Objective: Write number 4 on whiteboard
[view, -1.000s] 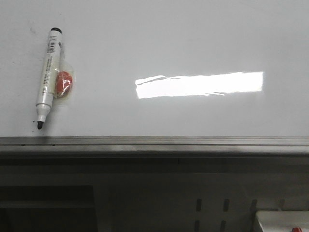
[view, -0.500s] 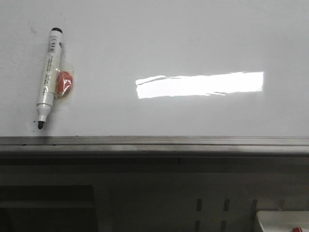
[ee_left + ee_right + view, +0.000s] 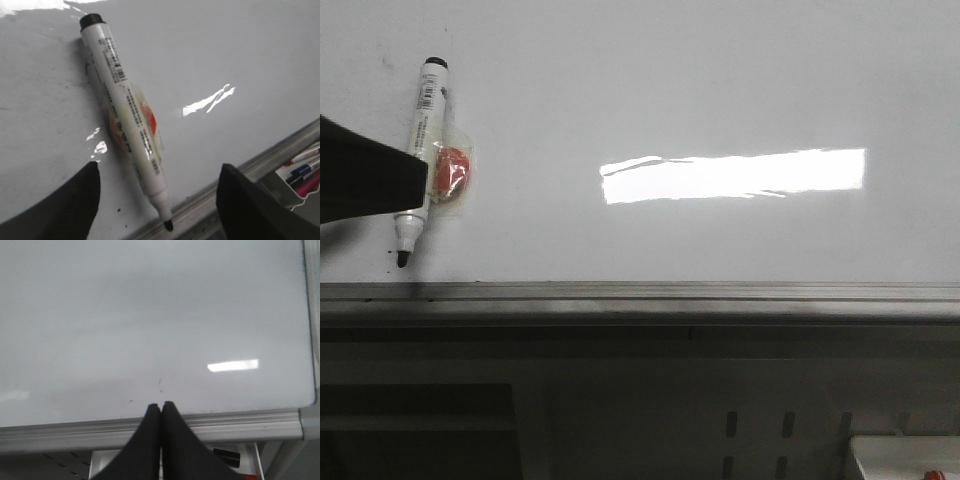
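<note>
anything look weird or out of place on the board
The marker lies uncapped on the whiteboard, bare tip near the edge rail. A red-orange piece is taped to its barrel under clear film. Small black specks dot the board near the tip. No 4 is drawn yet.

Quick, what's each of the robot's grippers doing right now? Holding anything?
Left gripper: open, empty, its fingers either side of the marker lying on the whiteboard.
Right gripper: closed, holding nothing.

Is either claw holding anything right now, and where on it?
Nothing held. Left claw is open around the white black-tipped marker; right claw is shut, empty.
</note>
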Available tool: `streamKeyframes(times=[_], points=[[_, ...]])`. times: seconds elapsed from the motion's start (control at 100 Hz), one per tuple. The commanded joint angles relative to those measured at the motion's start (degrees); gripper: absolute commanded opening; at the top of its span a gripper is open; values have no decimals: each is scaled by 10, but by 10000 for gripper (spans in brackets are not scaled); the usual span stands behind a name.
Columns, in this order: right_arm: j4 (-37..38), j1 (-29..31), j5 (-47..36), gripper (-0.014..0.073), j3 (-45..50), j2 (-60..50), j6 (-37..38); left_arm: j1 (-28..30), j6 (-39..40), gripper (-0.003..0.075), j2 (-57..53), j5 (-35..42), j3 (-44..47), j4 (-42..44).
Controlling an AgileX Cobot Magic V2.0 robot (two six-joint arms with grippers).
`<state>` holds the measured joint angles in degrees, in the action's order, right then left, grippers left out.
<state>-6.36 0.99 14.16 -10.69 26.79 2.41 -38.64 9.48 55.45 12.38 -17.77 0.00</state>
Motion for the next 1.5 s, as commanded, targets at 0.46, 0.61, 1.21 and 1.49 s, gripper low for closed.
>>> streamKeyframes(times=[0.46, 0.61, 1.21, 1.49], points=[[1, -8, -45, -64, -22, 7, 0, -6, 63, 110, 67, 38, -36, -65], [1, -30, -5, -64, -55, 7, 0, -6, 63, -20, 71, 48, -36, -60], [3, -422, 81, 642, -288, 168, -1, -6, 63, -20, 19, 182, -36, 420], [7, -514, 53, 507, -355, 265, -16, -6, 63, -20, 19, 203, -36, 472]])
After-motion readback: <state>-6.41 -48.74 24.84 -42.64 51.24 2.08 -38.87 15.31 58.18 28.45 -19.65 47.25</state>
